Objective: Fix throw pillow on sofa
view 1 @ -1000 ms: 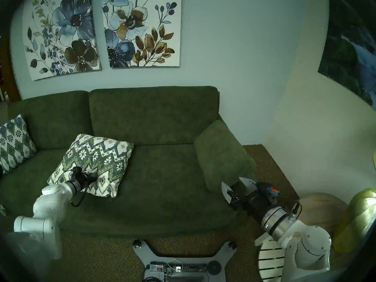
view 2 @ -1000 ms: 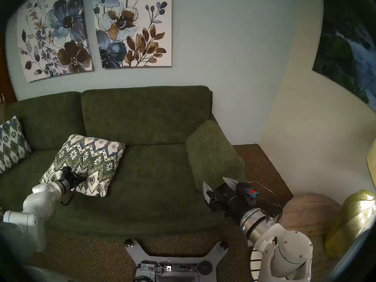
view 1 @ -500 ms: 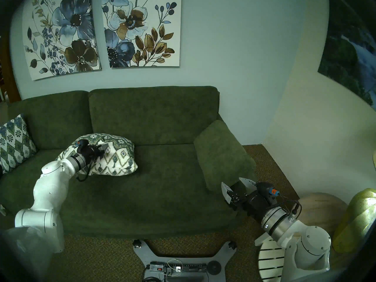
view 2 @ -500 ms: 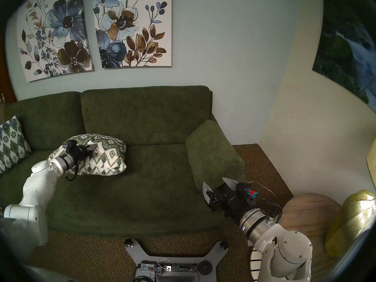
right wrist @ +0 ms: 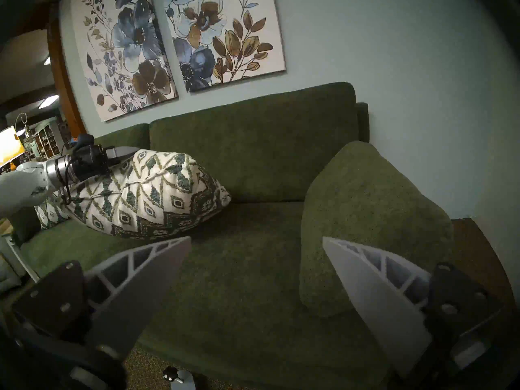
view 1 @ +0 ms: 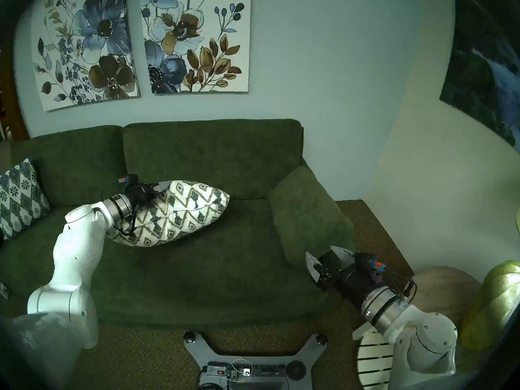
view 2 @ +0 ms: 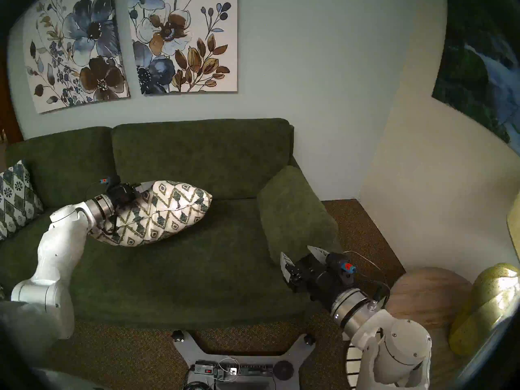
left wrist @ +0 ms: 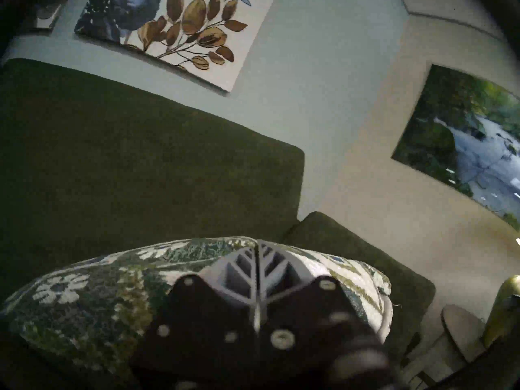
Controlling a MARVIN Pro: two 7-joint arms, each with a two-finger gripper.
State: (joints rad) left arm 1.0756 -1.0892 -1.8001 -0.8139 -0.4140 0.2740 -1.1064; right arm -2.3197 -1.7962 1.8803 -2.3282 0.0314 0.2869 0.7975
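My left gripper (view 1: 162, 187) pinches the throw pillow (view 1: 180, 212) by its ten o'clock edge, carrying it rightward along the sofa (view 1: 213, 158); right gripper (view 1: 327, 257) idles agape

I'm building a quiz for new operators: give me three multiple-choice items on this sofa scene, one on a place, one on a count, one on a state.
1. Where is the second patterned pillow?
A. sofa's left end
B. floor
C. right armrest

2. How many floral canvases hang above the sofa?
A. one
B. two
C. four

3. The left end effector is:
A. open, empty
B. shut on the throw pillow
C. out of view

Answers:
1 A: the second patterned pillow leans at the sofa end.
2 B: floral canvases hang paired.
3 B: the left end effector pinches the throw pillow.
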